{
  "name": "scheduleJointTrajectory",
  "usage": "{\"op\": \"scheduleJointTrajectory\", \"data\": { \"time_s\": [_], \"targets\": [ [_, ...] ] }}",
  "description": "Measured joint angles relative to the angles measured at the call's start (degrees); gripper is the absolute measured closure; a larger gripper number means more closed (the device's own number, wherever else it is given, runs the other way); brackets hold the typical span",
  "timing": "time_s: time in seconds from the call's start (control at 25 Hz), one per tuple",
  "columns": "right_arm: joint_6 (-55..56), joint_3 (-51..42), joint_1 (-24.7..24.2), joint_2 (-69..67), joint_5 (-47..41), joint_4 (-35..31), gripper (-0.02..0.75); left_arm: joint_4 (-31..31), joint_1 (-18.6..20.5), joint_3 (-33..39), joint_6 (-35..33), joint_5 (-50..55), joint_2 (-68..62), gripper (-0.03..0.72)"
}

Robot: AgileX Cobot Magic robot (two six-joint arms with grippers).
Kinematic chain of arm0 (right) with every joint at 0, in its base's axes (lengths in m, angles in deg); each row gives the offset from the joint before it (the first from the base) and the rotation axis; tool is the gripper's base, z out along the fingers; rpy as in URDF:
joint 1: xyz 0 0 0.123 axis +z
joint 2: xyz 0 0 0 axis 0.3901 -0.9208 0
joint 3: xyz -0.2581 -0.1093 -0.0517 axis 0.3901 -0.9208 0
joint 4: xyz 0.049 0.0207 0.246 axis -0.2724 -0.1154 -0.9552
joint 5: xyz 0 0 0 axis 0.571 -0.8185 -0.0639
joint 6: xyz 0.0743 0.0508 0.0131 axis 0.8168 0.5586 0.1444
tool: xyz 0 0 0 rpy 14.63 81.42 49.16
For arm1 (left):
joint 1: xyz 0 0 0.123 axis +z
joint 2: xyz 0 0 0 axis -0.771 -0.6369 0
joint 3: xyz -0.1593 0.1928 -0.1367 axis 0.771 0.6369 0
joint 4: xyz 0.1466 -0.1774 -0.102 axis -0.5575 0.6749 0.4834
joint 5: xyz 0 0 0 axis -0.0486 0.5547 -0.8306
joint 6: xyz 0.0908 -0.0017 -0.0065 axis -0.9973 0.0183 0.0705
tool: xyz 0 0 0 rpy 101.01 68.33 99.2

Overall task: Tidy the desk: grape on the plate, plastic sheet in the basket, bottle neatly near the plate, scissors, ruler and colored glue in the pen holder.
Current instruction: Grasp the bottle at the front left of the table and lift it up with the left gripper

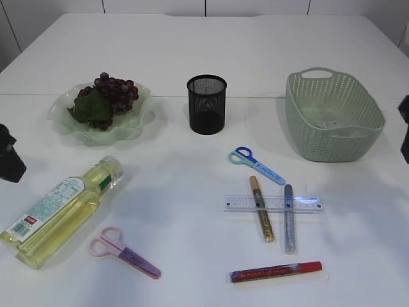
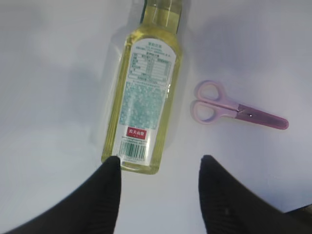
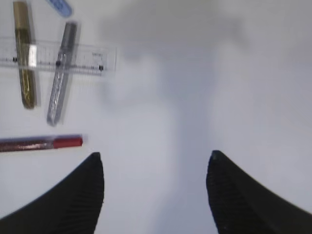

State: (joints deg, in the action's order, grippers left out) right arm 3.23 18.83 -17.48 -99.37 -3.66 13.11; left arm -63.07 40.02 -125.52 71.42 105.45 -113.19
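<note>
White counter (image 1: 192,57) in the exterior view: grapes (image 1: 108,94) lie on the plate (image 1: 137,125) at the left, a black mesh holder (image 1: 206,104) stands mid-counter, and a green basket (image 1: 367,112) sits at the right. A bottle (image 1: 61,211) lies on its side front left, pink scissors (image 1: 123,251) just beside it. Blue scissors (image 1: 257,164) lie near a clear ruler (image 1: 273,203), with gold glue (image 1: 261,208) and silver glue (image 1: 289,218) crossing it; red glue (image 1: 276,272) lies nearest the front.

Left wrist view: the left gripper (image 2: 160,168) hovers with fingers (image 2: 222,195) apart, holding nothing, just short of the bottle's (image 2: 144,92) base; the pink scissors (image 2: 234,109) lie to its right.

Right wrist view: the right gripper (image 3: 155,163) has fingers (image 3: 241,195) spread wide and empty over bare counter, with the ruler (image 3: 87,61), gold (image 3: 23,48), silver (image 3: 61,83) and red glue (image 3: 41,143) to the left.
</note>
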Motion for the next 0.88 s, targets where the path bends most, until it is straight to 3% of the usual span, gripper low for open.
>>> {"op": "scheduleJointTrajectory", "data": {
  "time_s": [0.24,0.44,0.52,0.88],
  "targets": [
    [-0.3,-6.5,0.0,11.0,-1.4,0.0,0.225,-2.4,0.0,-8.6,-3.2,6.0,-11.8,0.284],
    [-0.4,-7.1,0.0,15.7,-2.2,0.0,0.225,-3.3,-0.3,-9.9,-5.9,7.4,-18.7,0.138],
    [-0.4,-7.1,0.0,16.5,-2.3,0.0,0.225,-4.0,-0.9,-9.9,-6.1,7.3,-20.5,0.112],
    [-0.7,-7.1,0.0,16.7,-2.5,-1.2,0.225,-8.5,-2.5,-10.2,-6.7,2.5,-23.3,0.095]
  ]
}}
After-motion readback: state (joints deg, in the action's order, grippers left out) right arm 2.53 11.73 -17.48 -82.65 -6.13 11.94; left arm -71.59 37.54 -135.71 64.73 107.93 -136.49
